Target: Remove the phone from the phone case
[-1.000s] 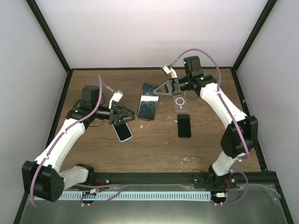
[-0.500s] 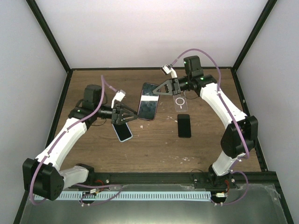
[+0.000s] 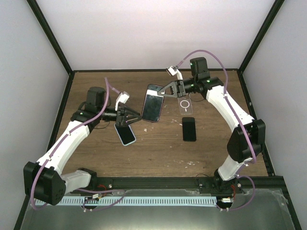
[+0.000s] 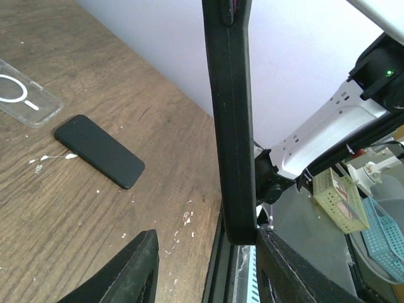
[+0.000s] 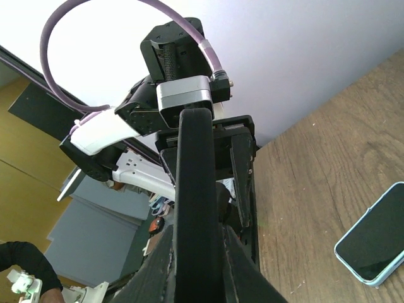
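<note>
The right hand, arm arched in from the far right, pinches the top edge of the cased phone, holding it tilted above the counter. The left hand, fingers spread, hovers by the phone's lower edge.

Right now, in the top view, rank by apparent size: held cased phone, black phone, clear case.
Largest: cased phone, though lifted nearer the camera.
Then black phone and clear case, nearly alike; the case looks slightly shorter.

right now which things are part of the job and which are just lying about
In the job: cased phone, held by the right gripper; left gripper, jaws open near its edge.
Lying about: blue phone, clear case, black phone, all flat on the table.
</note>
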### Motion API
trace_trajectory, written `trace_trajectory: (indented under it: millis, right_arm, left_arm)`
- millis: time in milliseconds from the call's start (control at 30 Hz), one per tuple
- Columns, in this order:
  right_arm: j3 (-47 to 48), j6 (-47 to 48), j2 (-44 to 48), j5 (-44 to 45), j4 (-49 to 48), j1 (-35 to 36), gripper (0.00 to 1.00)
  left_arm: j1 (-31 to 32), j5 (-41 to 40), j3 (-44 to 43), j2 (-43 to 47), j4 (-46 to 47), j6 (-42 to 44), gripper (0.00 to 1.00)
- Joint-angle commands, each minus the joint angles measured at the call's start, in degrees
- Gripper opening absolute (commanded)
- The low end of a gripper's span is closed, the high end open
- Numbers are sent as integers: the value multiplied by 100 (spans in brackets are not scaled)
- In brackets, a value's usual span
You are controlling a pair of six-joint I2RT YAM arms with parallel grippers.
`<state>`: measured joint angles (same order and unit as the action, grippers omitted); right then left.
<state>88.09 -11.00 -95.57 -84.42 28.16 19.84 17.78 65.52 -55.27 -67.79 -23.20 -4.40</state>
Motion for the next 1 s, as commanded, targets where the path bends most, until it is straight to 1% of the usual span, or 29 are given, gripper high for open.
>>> trace_trajectory:
  millis: [0,167,367,600,667,767,800,867,967]
  right_arm:
    - [98,-156,380,-1203,-117,60,1]
    - [111,-267,448,-1292,-203,64,1]
    - [137,-351,492,-1348,-262,65,1]
    - [112,-362,487,-1363,-285,69,1]
    - [104,-352,480,-1349,-285,61,1]
    - [116,-356,452,-1314,-292,62,1]
    - [124,-358,437,-1313,-294,56,1]
    - [137,-358,428,-1285,-317,61,1]
    - [138,-357,393,-1252,-337,57,1]
  left_arm:
    - [6,-517,66,-116,-35,124,43]
    - [1,-793,127,-142,-110,197,43]
    - [-67,-1140,271,-231,-378,523,43]
    - [-371,-1293,320,-353,-832,981,44]
    - [-423,-1113,279,-272,-951,1147,46]
    - [-456,-395,246,93,-908,1269,53]
    - [-442,-170,252,242,-824,1232,55]
    - [-388,21,278,493,-526,960,57]
    - [-292,179,227,686,-342,708,58]
